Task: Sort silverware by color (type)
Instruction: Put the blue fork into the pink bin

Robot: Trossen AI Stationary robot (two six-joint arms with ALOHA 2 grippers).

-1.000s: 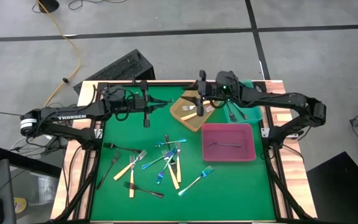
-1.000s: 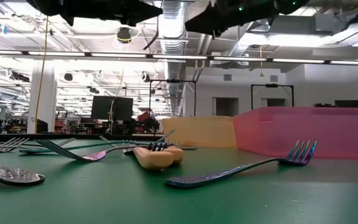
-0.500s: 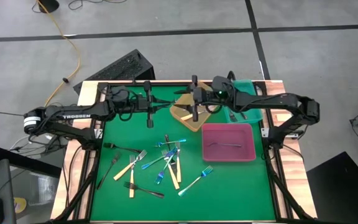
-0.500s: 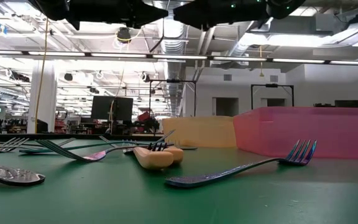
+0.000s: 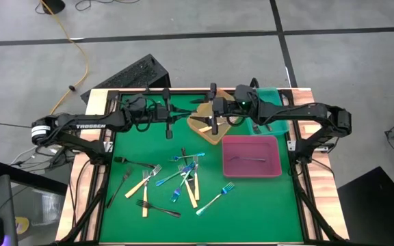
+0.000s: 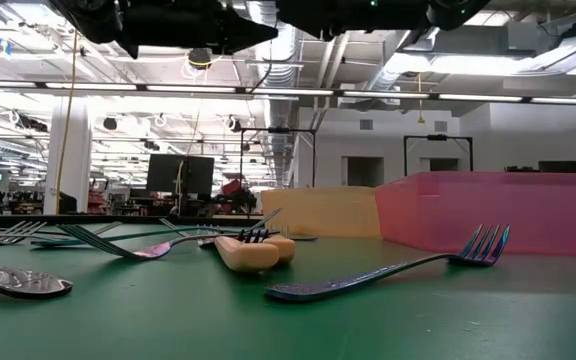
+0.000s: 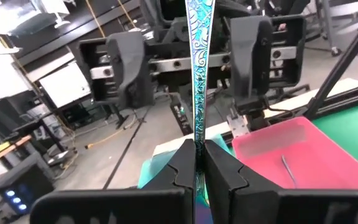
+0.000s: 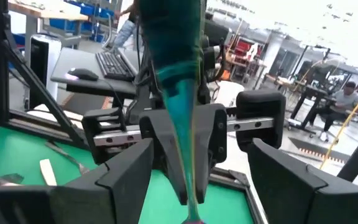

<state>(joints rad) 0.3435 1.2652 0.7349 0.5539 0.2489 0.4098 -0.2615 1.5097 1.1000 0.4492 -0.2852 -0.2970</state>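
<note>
Left gripper (image 7: 196, 163), pinched on an iridescent blue fork (image 7: 197, 68), hangs above the tabletop's (image 5: 252, 198) far edge. Facing it, the right gripper (image 5: 213, 117) stands spread around the fork's other end, over the orange tray (image 5: 202, 126). Loose forks (image 5: 176, 181) lie toward the near-left.

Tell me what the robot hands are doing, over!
Left gripper shut on blue fork. Right gripper open around it. Handover midair, nothing blocking.

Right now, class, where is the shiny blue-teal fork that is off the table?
In the left wrist view, the shiny blue-teal fork stands clamped in the left arm's fingers, raised between the right arm's open fingers, near the pink tray.
</note>
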